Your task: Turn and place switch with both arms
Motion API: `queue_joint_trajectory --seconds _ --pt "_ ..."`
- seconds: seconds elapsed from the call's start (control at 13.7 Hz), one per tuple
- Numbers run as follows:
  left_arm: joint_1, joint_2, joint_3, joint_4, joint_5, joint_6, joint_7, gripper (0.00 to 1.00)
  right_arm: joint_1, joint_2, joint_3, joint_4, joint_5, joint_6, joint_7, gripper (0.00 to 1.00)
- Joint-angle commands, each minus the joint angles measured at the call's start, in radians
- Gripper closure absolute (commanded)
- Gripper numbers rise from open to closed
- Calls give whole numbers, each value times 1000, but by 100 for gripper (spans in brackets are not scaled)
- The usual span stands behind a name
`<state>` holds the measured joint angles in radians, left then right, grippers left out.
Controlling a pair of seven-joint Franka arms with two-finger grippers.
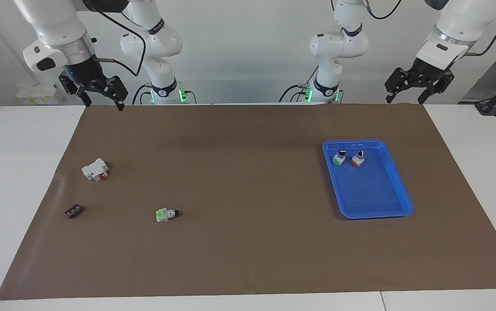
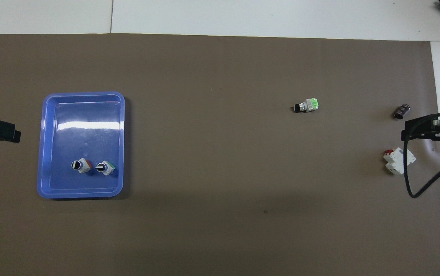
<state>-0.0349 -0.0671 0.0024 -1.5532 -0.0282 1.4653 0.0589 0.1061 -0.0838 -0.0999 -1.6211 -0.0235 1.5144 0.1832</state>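
In the facing view, we are seeing the switch (image 1: 167, 214) lying on its side on the brown mat (image 1: 248, 242), toward the right arm's end of the table, its green block pointing toward that end and its black knob toward the blue tray (image 1: 397, 183). The right gripper (image 1: 103, 100) is hanging over its end of the mat, fingers spread and holding nothing. The left gripper (image 1: 405, 99) is hanging likewise at its own end, fingers spread and empty. Two small switches are standing in the tray, a green-based switch (image 1: 339, 158) beside a red-based switch (image 1: 358, 159). We are finding no legible writing on any part.

In the overhead view, we are seeing the switch (image 2: 306, 105) lying farther from the robots than the white boxy part with red (image 2: 397, 161), and a small dark part (image 2: 401, 111) lying near the mat's end. No readable labels are showing here either.
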Motion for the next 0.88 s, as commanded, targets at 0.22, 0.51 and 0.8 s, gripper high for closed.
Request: queue_joint_trajectory --seconds 0.22,0.51,0.8 --pt "-5 -26 5 -30 8 4 1 0 -9 -14 0 -17 13 12 -21 0" --pt "-5 -26 5 -30 8 4 1 0 -2 -36 2 -86 13 102 95 0" --pt "-5 -26 5 -30 8 4 1 0 18 7 12 -124 11 235 347 0"
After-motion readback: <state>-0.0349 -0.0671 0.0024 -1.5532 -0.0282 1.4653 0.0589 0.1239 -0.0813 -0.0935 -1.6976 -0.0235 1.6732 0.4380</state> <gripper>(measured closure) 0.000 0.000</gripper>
